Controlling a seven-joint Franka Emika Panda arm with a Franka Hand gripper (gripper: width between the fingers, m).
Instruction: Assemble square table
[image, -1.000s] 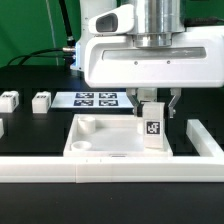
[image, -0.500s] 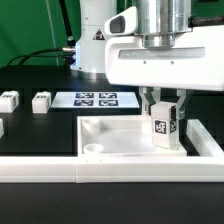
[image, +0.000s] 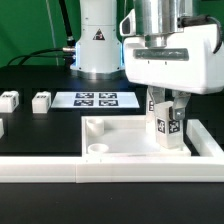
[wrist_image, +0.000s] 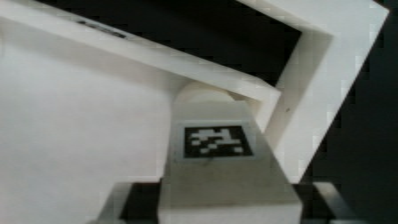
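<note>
A black tabletop (image: 40, 135) carries a white plastic square slab with a raised rim (image: 130, 152) at six o'clock in the exterior view, inside a long white border rail (image: 60, 170). The two-finger gripper (image: 167, 112) is clamped on a short white tagged leg block (image: 166, 128), which stands upright in the slab's four-o'clock corner. Spare leg blocks (image: 41, 101) sit at nine o'clock beside the marker board (image: 98, 99), with the arm's white base (image: 97, 40) at twelve against a green backdrop.

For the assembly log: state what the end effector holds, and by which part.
The end effector clamps a white leg block by its upper end.
</note>
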